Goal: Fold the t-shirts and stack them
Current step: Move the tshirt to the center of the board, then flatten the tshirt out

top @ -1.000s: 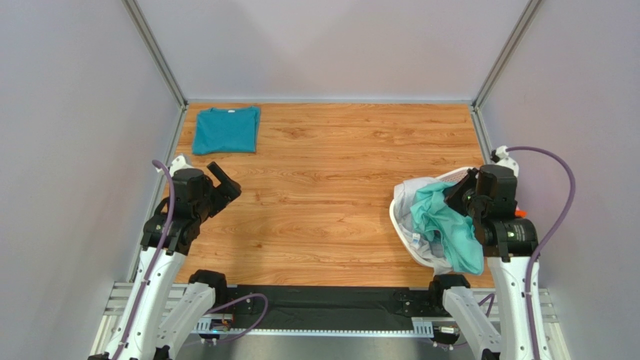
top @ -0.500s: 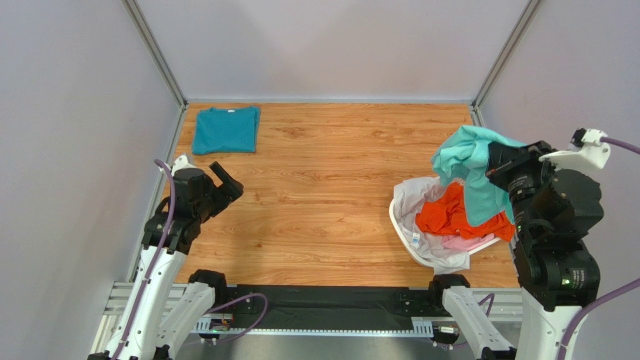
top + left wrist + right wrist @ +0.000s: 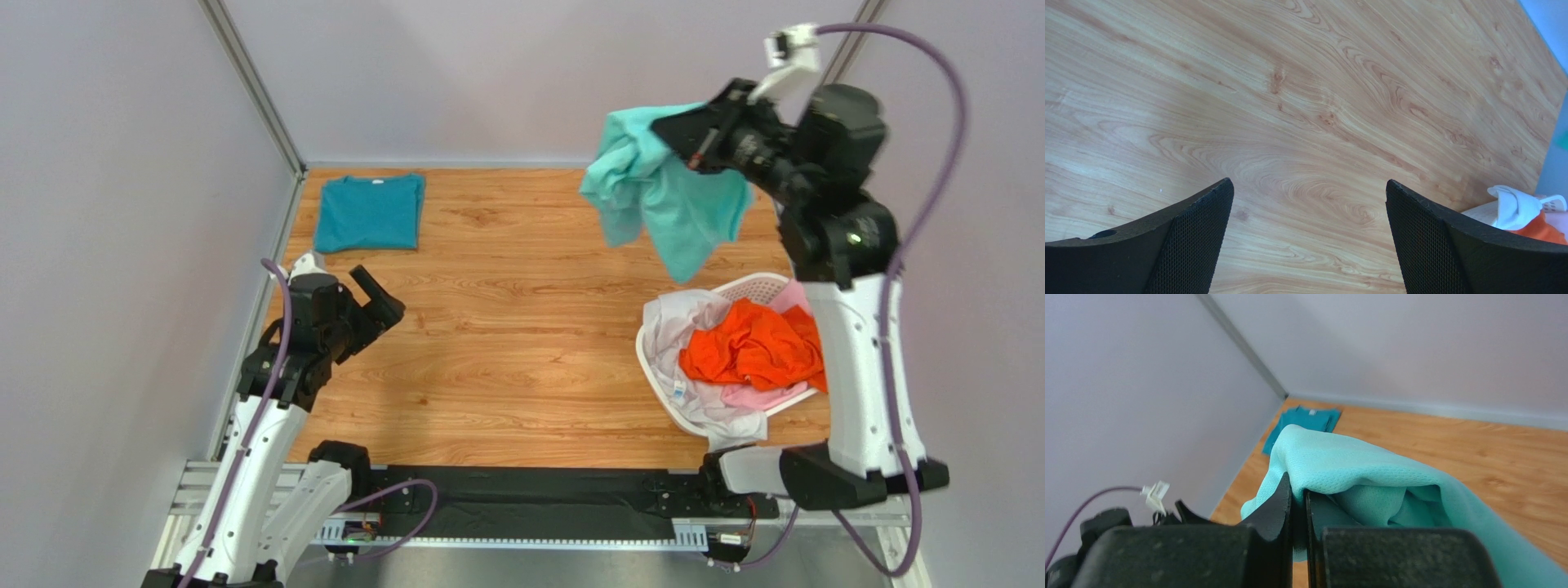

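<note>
My right gripper [image 3: 691, 132] is raised high over the back right of the table and is shut on a light mint-aqua t-shirt [image 3: 656, 196], which hangs crumpled below it. In the right wrist view the mint-aqua t-shirt [image 3: 1364, 478] drapes over the shut gripper [image 3: 1297, 493]. A darker teal t-shirt [image 3: 368, 211] lies folded flat at the back left corner. Orange [image 3: 748, 346], pink [image 3: 770, 395] and white [image 3: 675, 337] t-shirts sit heaped in the basket. My left gripper [image 3: 368, 294] hovers open above bare wood at the left; in its wrist view the left gripper [image 3: 1309, 190] holds nothing.
A white plastic laundry basket [image 3: 751, 287] stands at the right front of the wooden table [image 3: 528, 306]. Grey walls enclose the table on the left, back and right. A corner of the basket's white cloth [image 3: 1521, 205] shows at the right edge of the left wrist view.
My right arm has lifted the mint-aqua t-shirt out of the basket and swung it up and toward the back centre. The orange shirt is now uncovered. The left arm barely moved.
</note>
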Controlling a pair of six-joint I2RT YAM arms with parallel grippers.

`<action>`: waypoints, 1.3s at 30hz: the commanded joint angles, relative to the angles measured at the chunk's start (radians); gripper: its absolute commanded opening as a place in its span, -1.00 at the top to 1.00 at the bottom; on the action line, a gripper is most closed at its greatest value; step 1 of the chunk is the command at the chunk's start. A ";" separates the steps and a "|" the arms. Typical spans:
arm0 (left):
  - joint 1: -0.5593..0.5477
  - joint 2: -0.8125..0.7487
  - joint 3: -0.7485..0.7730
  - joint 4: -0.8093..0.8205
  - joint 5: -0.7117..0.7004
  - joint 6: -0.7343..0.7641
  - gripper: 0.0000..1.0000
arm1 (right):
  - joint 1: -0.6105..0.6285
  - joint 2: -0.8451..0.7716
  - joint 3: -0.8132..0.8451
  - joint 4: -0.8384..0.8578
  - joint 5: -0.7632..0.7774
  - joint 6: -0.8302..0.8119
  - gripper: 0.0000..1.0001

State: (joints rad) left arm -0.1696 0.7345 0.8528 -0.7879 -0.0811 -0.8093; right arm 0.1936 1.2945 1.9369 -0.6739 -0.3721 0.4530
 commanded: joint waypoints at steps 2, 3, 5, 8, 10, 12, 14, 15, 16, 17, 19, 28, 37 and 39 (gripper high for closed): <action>-0.001 -0.009 -0.020 -0.010 0.037 -0.025 -0.99 | 0.216 0.088 -0.048 0.034 -0.033 -0.108 1.00; -0.001 -0.010 -0.029 -0.016 0.029 -0.030 -0.99 | 0.237 0.095 -0.079 0.081 -0.022 -0.108 1.00; -0.001 -0.018 -0.031 -0.040 0.012 -0.041 -0.99 | 0.276 0.098 -0.154 0.128 -0.001 -0.100 1.00; -0.001 -0.021 -0.026 -0.076 0.004 -0.044 -0.99 | 0.306 0.115 -0.291 0.184 0.041 -0.083 0.99; -0.001 -0.021 -0.032 -0.099 -0.012 -0.059 -0.99 | 0.329 0.141 -0.361 0.188 0.053 -0.105 0.98; -0.001 -0.020 -0.046 -0.102 -0.017 -0.071 -0.99 | 0.343 0.192 -0.409 0.182 0.067 -0.126 0.95; -0.001 -0.014 -0.058 -0.102 -0.017 -0.088 -0.99 | 0.372 0.256 -0.421 0.172 0.139 -0.163 0.91; -0.001 -0.011 -0.072 -0.100 -0.017 -0.094 -0.99 | 0.383 0.282 -0.420 0.149 0.160 -0.180 0.80; -0.001 0.000 -0.080 -0.091 -0.019 -0.099 -0.99 | 0.406 0.307 -0.402 0.131 0.191 -0.200 0.68; -0.001 0.008 -0.089 -0.085 -0.019 -0.102 -0.99 | 0.417 0.337 -0.391 0.110 0.202 -0.238 0.49; -0.001 0.037 -0.113 -0.061 -0.002 -0.102 -0.99 | 0.441 0.402 -0.371 0.054 0.232 -0.269 -0.02; -0.024 0.275 -0.175 0.102 0.073 -0.061 -0.99 | 0.457 0.295 -0.568 0.074 0.550 -0.145 -0.86; -0.105 0.637 -0.057 0.257 0.118 -0.028 -0.82 | 0.402 0.137 -0.794 0.114 0.558 -0.065 -0.86; -0.105 0.702 -0.034 0.274 0.126 -0.025 -0.78 | 0.389 0.105 -0.819 0.116 0.552 -0.053 -0.86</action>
State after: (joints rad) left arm -0.2718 1.3750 0.7643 -0.5968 0.0189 -0.8532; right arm 0.6090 1.4479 1.1519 -0.6003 0.1524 0.3454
